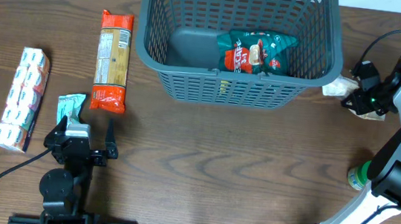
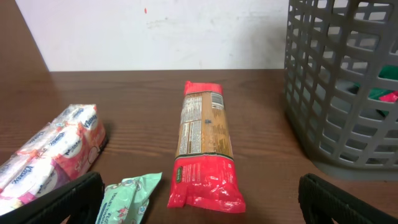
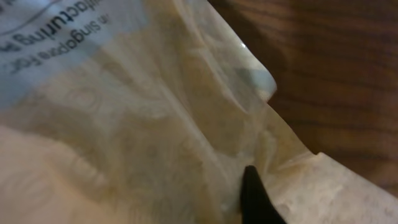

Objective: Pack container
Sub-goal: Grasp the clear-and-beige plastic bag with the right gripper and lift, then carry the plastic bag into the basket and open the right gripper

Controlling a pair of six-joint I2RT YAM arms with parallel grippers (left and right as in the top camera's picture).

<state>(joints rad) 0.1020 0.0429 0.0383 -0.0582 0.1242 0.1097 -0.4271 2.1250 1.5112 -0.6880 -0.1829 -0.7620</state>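
The left hand [image 1: 85, 134] sits well above the tabletop [image 1: 217, 166], its fingers [image 2: 65, 200] spread wide with nothing between them. Just ahead of its left finger lies a small green packet [image 2: 127, 198]. Straight ahead and a little farther out, a long pasta pack [image 2: 202, 146] with red ends lies lengthwise, pointing away from the hand. To the hand's front left is a multipack of tissues [image 2: 59, 146]. Ahead and to its right stands the container [image 1: 229, 89], a dark grey slotted basket, with a green and red snack bag [image 1: 255, 51] on its floor.

The right hand [image 1: 359, 95] is outside the container, just beside its right wall. It is up against a pale, crinkled plastic bag [image 3: 155, 124] that fills its wrist view. One dark fingertip [image 3: 255, 198] touches the film, but I cannot tell whether the hand is clamped on the bag. Back toward this arm's base, a green object [image 1: 358, 175] shows on the tabletop, partly hidden by the arm.
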